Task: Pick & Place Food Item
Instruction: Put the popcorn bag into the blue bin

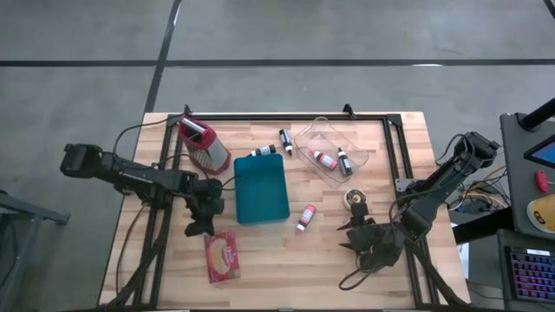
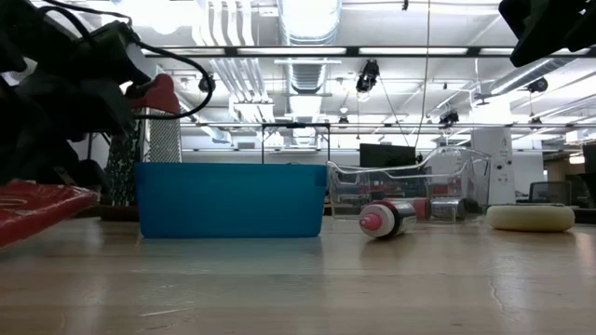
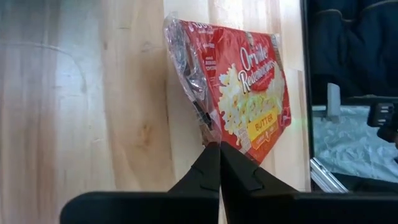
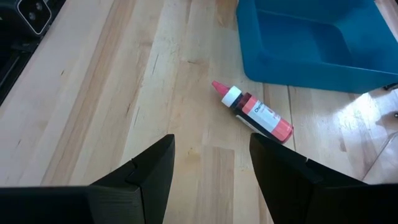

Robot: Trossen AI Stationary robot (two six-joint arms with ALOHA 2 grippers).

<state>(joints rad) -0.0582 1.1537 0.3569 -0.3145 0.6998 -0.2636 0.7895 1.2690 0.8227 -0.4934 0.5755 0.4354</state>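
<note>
**Grasp Stage: Popcorn Packet Pinched at Its Edge**

**Step in hand.** The left pincer (image 3: 214, 163) is clenched on the near edge of the red popcorn packet (image 3: 239, 93). In the left wrist view the two fingers meet on the crimped film at the packet's corner. The high view places the popcorn packet (image 1: 222, 256) near the front-left of the desk (image 1: 260, 277), just beside the blue bin (image 1: 261, 189) and outside it. In the low view the packet's end appears raised off the desk surface, so the pick step appears to be under way; the place step is not yet done.

**Next move.** Judged from this layout, the packet needs a lift clear of the desk, then a carry toward the blue bin, the nearest container. The grip is on thin film at one edge only; the packet will likely hang and swing, so a slow lift is advisable. Slippage from the pinch is the main risk.

**Idle arm.** The right pincer (image 4: 211, 171) hangs with its fingers spread, grasping nothing, over the front-right of the desk, near a red-capped bottle (image 4: 255, 112) lying on its side.

**Containers.**
- Blue bin: nothing visible inside.
- Clear tray (image 1: 334, 152), at the rear right: holds two small bottles, lying down.
</note>
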